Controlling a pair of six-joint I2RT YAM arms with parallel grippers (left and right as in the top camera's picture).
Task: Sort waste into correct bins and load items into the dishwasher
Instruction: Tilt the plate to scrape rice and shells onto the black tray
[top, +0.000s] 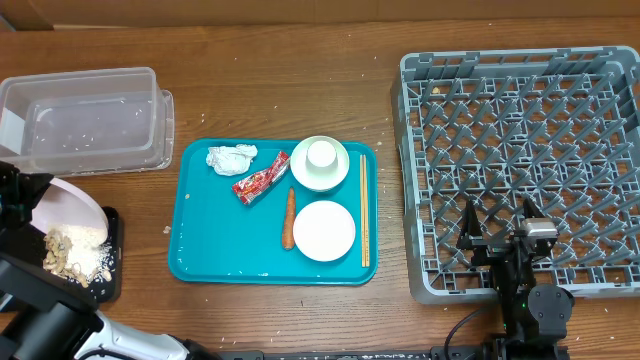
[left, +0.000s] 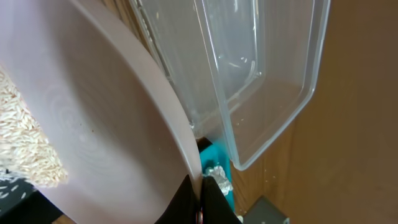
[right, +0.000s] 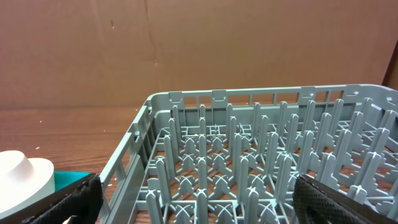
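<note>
My left gripper (top: 28, 195) is shut on the rim of the large white plate (top: 68, 207) and holds it tilted over the black tray (top: 108, 262). Beige scraps (top: 75, 250) lie on the tray and the plate's low edge. The left wrist view shows the jaws (left: 201, 194) pinching the plate (left: 93, 112), with scraps (left: 25, 140) on it. The clear tub (top: 85, 120) stands behind. The napkin (top: 231, 158), red wrapper (top: 260, 184), carrot (top: 289, 217), bowl (top: 320, 172) with a cup (top: 322, 153), small plate (top: 324, 231) and chopsticks (top: 364, 210) are further right. My right gripper (top: 497, 228) is open above the grey rack (top: 530, 130).
The small items lie on a teal serving tray (top: 205, 250) mid-table. The tub (left: 261, 74) shows beside the plate in the left wrist view. The right wrist view shows the rack's pegs (right: 249, 162) between the spread fingers (right: 199, 205), and a white dish (right: 22, 177) at the left.
</note>
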